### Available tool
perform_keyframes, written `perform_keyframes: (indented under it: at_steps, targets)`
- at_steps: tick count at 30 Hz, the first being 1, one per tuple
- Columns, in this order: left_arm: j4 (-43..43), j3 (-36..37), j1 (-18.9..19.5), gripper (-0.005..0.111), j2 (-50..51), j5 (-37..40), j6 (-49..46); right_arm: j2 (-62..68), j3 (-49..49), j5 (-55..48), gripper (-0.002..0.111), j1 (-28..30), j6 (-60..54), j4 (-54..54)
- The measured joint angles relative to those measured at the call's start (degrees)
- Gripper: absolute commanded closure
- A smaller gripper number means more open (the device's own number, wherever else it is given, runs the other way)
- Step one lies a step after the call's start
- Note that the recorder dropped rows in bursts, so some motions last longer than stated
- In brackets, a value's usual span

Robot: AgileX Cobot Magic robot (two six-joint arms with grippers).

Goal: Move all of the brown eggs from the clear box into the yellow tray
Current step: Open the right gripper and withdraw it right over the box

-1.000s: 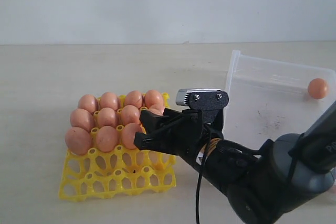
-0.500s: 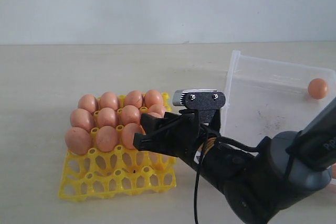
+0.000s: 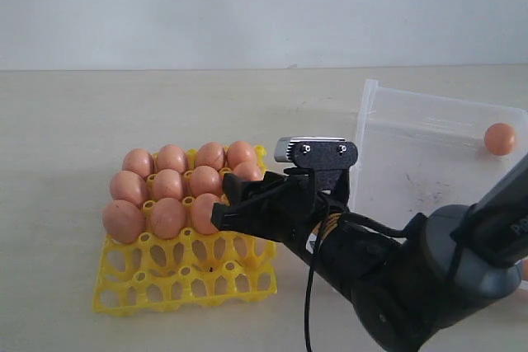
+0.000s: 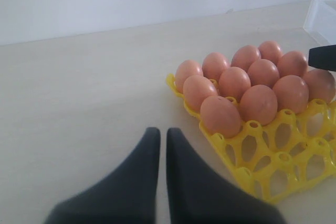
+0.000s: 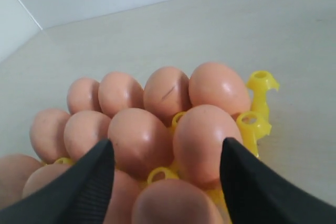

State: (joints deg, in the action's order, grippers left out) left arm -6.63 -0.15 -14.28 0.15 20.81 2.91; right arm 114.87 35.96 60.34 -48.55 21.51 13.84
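The light here is soft and even, bright with no glare, and the yellow tray (image 3: pixel 124 282) casts just a faint shadow beside itself. Close to the right wrist camera, the nearest egg (image 5: pixel 176 205) and the dark fingers (image 5: pixel 79 187) blur.

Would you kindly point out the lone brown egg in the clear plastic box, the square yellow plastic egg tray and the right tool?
Lone brown egg (image 3: pixel 500 138): exterior view, middle of its shell.
Square yellow plastic egg tray (image 3: pixel 186 274): exterior view, empty front lattice.
Right tool (image 3: pixel 221 201): exterior view, midway between its fingertips.
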Motion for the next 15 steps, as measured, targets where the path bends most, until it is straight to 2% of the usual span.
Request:
perform_keyframes:
  at_steps: [8, 13, 15]
  targets:
    - [0.0, 0.0, 0.0, 0.103, 0.0, 0.0, 0.0, -4.3, -2.4, 5.3, 0.058, 0.0, -1.7, 0.2]
    - [0.0, 0.0, 0.0, 0.103, 0.0, 0.0, 0.0, -13.7, -9.3, 8.8, 0.058, 0.0, -12.4, 0.7]
    - [0.0, 0.0, 0.0, 0.103, 0.0, 0.0, 0.0, -17.4, -12.5, 9.1, 0.058, 0.0, -20.2, 2.6]
